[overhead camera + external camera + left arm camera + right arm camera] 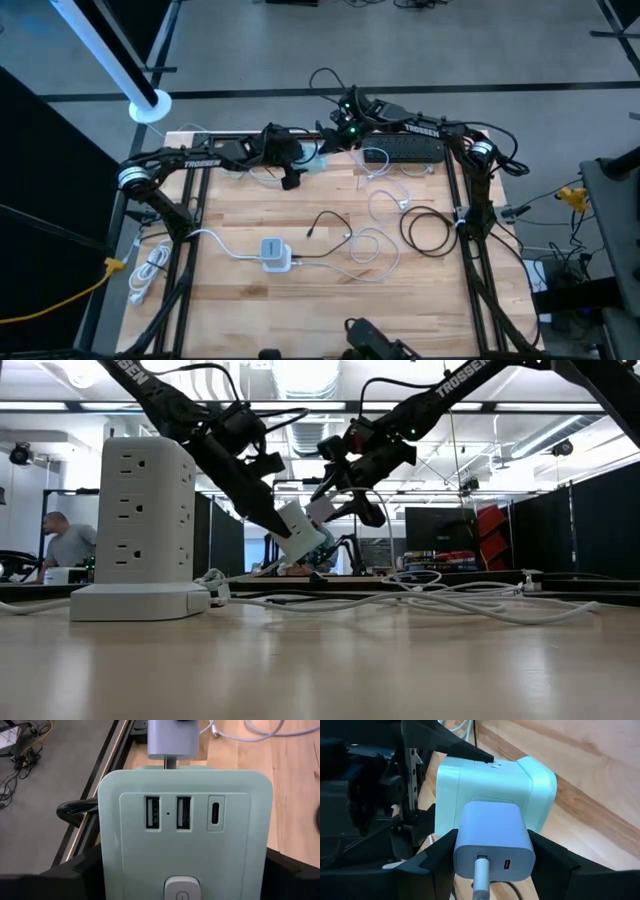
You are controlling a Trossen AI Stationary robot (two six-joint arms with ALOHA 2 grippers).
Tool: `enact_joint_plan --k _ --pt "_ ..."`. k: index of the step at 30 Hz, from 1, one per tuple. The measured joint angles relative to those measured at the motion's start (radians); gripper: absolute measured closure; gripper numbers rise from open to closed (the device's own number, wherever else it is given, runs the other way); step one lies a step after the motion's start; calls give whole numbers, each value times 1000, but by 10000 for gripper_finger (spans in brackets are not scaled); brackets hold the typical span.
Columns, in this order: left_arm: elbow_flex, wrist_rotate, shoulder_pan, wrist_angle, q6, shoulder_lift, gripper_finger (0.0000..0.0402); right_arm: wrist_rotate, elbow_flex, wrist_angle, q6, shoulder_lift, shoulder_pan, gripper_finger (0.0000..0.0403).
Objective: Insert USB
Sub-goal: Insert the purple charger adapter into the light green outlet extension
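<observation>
A pale green power cube [182,835] with two USB-A ports, one USB-C port and a button hangs above the table's far middle, with my left gripper [300,160] shut on it. A pale lavender charger block [492,837] with a white cable [480,885] plugged into its rear port sits in my right gripper [338,138], which is shut on it. The charger's front stands against a side face of the cube [492,785]; a metal prong [170,761] shows at the cube's edge. Both are also seen in the low view, cube [300,532] and charger [322,510]. My left gripper pinches the cube's two opposite side walls [107,870] between its two fingers [75,872], slanting down from the table's left. The cube is lifted clear of the table, tilted, its USB face toward the wrist. My right gripper pinches the charger block's two side faces [462,845] between its fingers [432,862], near the cable end, slanting down from the table's right. The charger is clear of the table, its front end against the cube, and the cable hangs from its rear.
A white tower power strip [140,525] stands on the near middle of the table [275,253]. Loose white cables [375,245] and a black cable coil [428,230] lie to the right. A black bar [405,150] lies at the far edge. A person [65,545] is in the room behind.
</observation>
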Motion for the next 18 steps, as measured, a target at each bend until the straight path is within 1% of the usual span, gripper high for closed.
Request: enact_joint_plan --k 4,10,13,18 --pt "0 5 0 -18 -6 0 83 -17 -2 11 -10 22 1 210" --pt "-5 -2 1 -89 -13 2 83 -46 -2 60 18 107 16 210" --pt "-33 -3 1 -98 -24 2 83 -53 -3 108 31 133 25 210" --pt "-112 6 0 -51 -25 -1 83 -67 -4 152 19 172 34 210"
